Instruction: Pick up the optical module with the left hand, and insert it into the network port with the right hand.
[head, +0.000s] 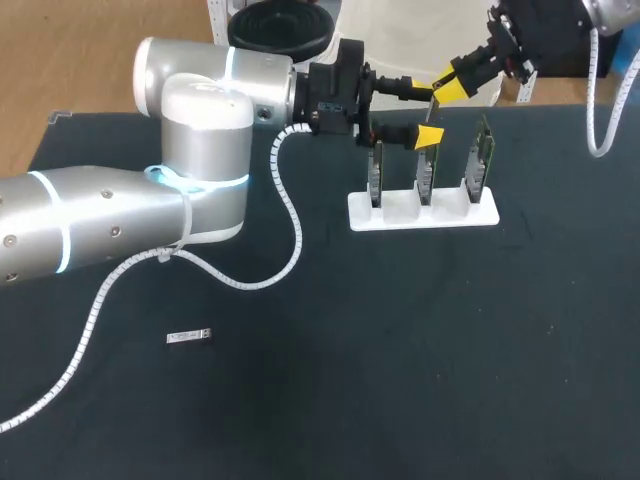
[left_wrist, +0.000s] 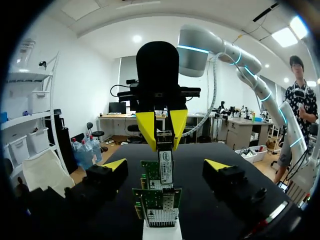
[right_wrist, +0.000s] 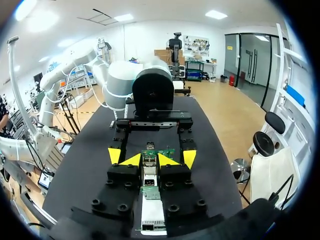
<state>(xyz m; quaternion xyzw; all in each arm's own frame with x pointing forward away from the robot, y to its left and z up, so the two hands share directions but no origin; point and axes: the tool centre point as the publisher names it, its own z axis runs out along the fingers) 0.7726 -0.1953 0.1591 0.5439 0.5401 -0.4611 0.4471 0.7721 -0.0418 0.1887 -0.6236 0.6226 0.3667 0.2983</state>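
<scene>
The optical module (left_wrist: 165, 161), a slim silver bar, hangs upright with my right gripper (left_wrist: 161, 131) shut on its upper end. My left gripper (left_wrist: 165, 165) stands open around it, one yellow fingertip (left_wrist: 115, 164) on each side and neither touching. The right wrist view shows the module (right_wrist: 149, 167) between the right gripper's (right_wrist: 150, 160) tips. Directly below stand green network cards (left_wrist: 157, 197) in a white rack (left_wrist: 161, 231). From overhead, both grippers, left (head: 425, 110) and right (head: 452, 88), meet above the rack's (head: 422, 212) middle card (head: 425, 175).
The rack holds three upright cards, with one (head: 376, 175) on the left and one (head: 483, 160) on the right of the middle. A second small silver module (head: 189, 337) lies flat on the black table at the front left, beside my left arm's white cable (head: 285, 215).
</scene>
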